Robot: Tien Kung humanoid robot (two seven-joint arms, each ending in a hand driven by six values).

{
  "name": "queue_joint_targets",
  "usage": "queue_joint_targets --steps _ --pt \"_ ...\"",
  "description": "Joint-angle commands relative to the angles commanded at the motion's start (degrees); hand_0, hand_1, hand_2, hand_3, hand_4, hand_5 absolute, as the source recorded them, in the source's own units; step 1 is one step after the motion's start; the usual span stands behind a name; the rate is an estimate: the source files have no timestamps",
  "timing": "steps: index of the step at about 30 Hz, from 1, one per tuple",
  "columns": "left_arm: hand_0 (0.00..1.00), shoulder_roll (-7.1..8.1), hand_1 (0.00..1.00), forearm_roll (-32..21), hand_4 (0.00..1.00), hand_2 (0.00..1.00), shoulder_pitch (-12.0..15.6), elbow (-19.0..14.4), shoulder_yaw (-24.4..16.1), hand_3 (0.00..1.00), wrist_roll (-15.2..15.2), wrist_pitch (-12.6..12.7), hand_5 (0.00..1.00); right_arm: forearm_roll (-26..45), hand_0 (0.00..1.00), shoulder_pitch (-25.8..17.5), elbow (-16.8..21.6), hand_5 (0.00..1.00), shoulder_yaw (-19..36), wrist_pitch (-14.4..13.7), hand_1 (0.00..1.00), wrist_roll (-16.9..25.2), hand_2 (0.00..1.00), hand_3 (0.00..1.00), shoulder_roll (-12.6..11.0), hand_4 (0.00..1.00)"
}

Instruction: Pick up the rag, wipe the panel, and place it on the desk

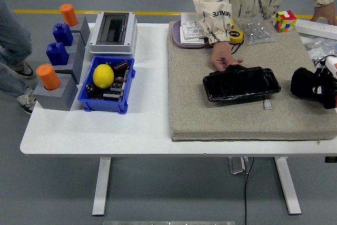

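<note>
My right hand (319, 89) is clamped on the rag (310, 85) at the mat's (221, 114) right edge, well right of the panel (241, 83); I should set it down flat before letting go.

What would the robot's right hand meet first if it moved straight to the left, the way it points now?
Most likely the black panel on the beige mat, which a person's hand steadies at its far edge. Bare mat lies between it and the right hand. The small white connector sits nearer the front, probably off that line.
</note>
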Motion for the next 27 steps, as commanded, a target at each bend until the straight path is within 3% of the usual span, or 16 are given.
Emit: queue_joint_targets --steps 13,27 --pt "0.65 0.08 0.697 0.07 0.599 0.747 0.05 0.0 -0.22 0.566 -0.22 -0.01 0.476 -0.76 0.237 0.87 2.52 0.002 0.16 0.32 0.327 -0.88 0.384 0.372 -0.39 0.899" --pt "0.651 0.28 0.698 0.7 0.599 0.747 1.04 0.0 -1.25 0.567 -0.16 0.1 0.476 -0.74 0.234 3.3 6.11 0.002 -1.48 0.97 0.327 -2.38 0.383 0.372 1.77 0.897"
